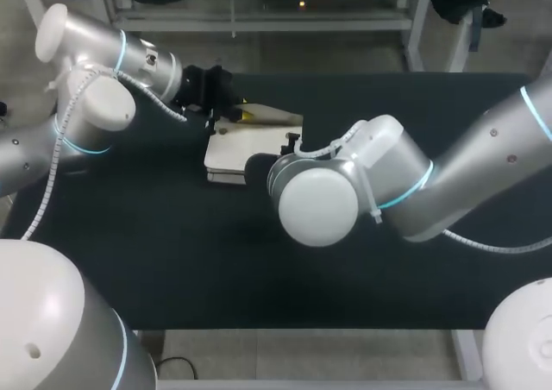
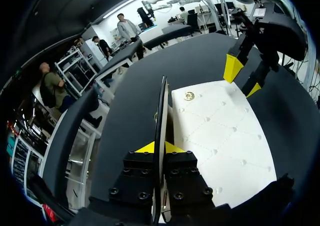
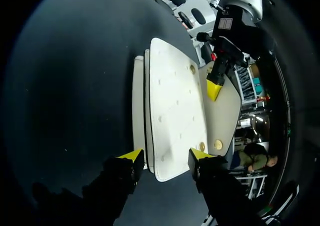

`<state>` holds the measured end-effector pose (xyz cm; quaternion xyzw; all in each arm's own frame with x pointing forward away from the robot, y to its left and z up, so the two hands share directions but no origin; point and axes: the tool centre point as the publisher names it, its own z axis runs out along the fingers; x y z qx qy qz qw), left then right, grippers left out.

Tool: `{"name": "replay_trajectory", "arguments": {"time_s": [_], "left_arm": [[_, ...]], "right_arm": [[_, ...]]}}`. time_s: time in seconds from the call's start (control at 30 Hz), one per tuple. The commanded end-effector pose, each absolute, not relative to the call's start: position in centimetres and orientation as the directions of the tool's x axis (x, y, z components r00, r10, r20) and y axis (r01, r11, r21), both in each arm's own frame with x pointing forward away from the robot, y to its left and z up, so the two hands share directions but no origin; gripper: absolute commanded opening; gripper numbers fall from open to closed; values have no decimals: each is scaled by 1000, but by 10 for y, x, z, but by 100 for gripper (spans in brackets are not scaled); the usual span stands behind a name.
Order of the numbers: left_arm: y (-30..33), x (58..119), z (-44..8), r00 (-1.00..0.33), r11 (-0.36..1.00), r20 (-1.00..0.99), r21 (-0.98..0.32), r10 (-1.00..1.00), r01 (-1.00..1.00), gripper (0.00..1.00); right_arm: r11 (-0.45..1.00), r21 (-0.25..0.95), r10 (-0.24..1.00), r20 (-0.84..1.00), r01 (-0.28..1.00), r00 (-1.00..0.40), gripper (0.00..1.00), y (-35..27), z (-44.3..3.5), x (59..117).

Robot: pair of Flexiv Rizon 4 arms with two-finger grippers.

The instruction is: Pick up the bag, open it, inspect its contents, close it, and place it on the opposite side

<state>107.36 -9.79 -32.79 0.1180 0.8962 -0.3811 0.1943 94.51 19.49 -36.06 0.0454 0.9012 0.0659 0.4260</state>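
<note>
A cream-white bag [image 1: 250,148] lies flat on the black table [image 1: 172,261] near the middle. Its flap [image 3: 223,111] is lifted on the side facing my left arm, showing a snap button. My left gripper [image 1: 226,107] is shut on the thin edge of that flap [image 2: 161,111], seen between its yellow tips [image 2: 160,147]. My right gripper [image 3: 166,156] stands open at the bag's opposite end, with the white top panel [image 3: 175,101] between its fingers. In the head view the right wrist hides that gripper. The left wrist view shows the right gripper [image 2: 243,79] over the bag's far edge.
Black table surface surrounds the bag on every side. My right arm's elbow and wrist [image 1: 345,187] lie over the table's middle, right beside the bag. The table's front edge [image 1: 293,330] runs near the robot base.
</note>
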Motion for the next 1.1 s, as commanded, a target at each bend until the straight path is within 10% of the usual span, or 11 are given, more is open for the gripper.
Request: {"name": "replay_trajectory", "arguments": {"time_s": [0.03, 0.57, 1.1], "left_arm": [[-98, 1075, -330, -899, 680, -432, -639, 71, 360, 0], [-99, 1072, -333, -903, 678, -419, -637, 96, 368, 0], [-98, 1067, -331, -902, 677, -417, -632, 113, 377, 0]], "right_arm": [[987, 158, 137, -762, 23, -633, 52, 197, -365, 950], [987, 162, 135, -760, 16, -636, 18, 200, -366, 955], [989, 147, 113, -763, 0, -637, 27, 204, -368, 953]]}}
